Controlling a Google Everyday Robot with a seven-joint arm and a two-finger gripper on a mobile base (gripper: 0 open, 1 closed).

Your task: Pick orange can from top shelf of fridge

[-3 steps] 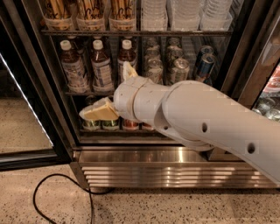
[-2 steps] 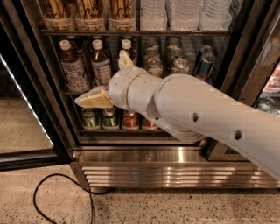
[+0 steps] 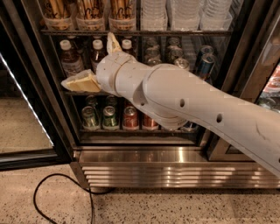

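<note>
The fridge (image 3: 144, 168) stands open in front of me, with its ribbed steel base panel below. The top shelf (image 3: 175, 33) is the uppermost wire rack in view. On its left stand three orange-tan containers (image 3: 87, 11) with dark markings. Their tops are cut off by the frame edge, so I cannot tell whether one is the orange can. My gripper (image 3: 87, 59) is open and empty, with one finger (image 3: 81, 82) pointing left and the other (image 3: 113, 43) pointing up. It sits just below the top shelf, in front of the bottles on the middle rack.
Brown bottles (image 3: 70, 59), silver cans (image 3: 170, 52) and blue cans (image 3: 205, 63) fill the middle rack. Green-silver cans (image 3: 109, 117) and red cans (image 3: 130, 118) stand on the lowest rack. Stacked white cups (image 3: 183, 13) are top right. The glass door (image 3: 26, 127) is open at left. A black cable (image 3: 57, 192) lies on the floor.
The arm has risen and moved slightly left, carrying the open gripper from the lowest rack's height up to the middle rack, just under the top shelf.
</note>
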